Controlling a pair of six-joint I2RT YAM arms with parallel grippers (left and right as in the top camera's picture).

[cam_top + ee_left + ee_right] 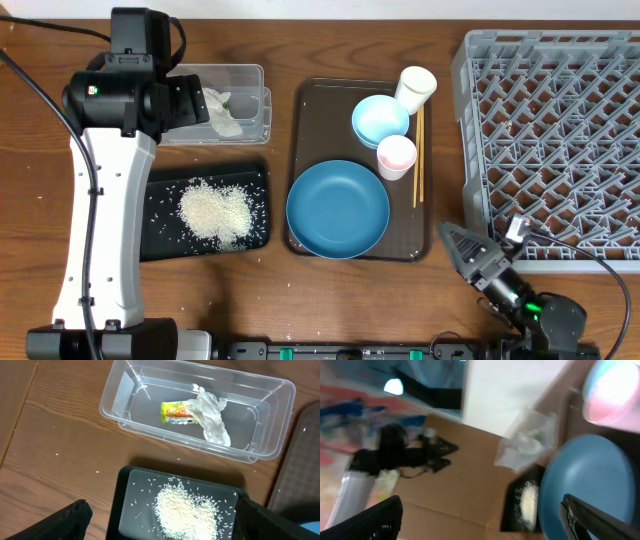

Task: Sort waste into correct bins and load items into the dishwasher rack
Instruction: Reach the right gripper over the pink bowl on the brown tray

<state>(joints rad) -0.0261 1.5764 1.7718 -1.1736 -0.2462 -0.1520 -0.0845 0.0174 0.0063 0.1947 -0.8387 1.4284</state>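
Big bowl point(338, 210): sits at the near end of the brown tray point(300, 130), just beside the pink cup point(396, 156). Probably rigid, smooth, slippery and light. Best pinched at the rim nearest the right fingers point(365, 520), which are apart and empty. Rack point(560, 130) lies to the right. Left fingers point(55, 522) are apart and empty over the clear tub point(122, 505).

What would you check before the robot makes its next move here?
1. Napkin and wrapper inside clear tub: ok.
2. Rice on black tray: ok.
3. Left gripper and right gripper open, empty: ok.
4. Dishwasher rack has free cells: ok.
5. Dark-blue bowl, light-blue bowl, white cup, pink cup, chopsticks loaded: not ok, all on brown tray.
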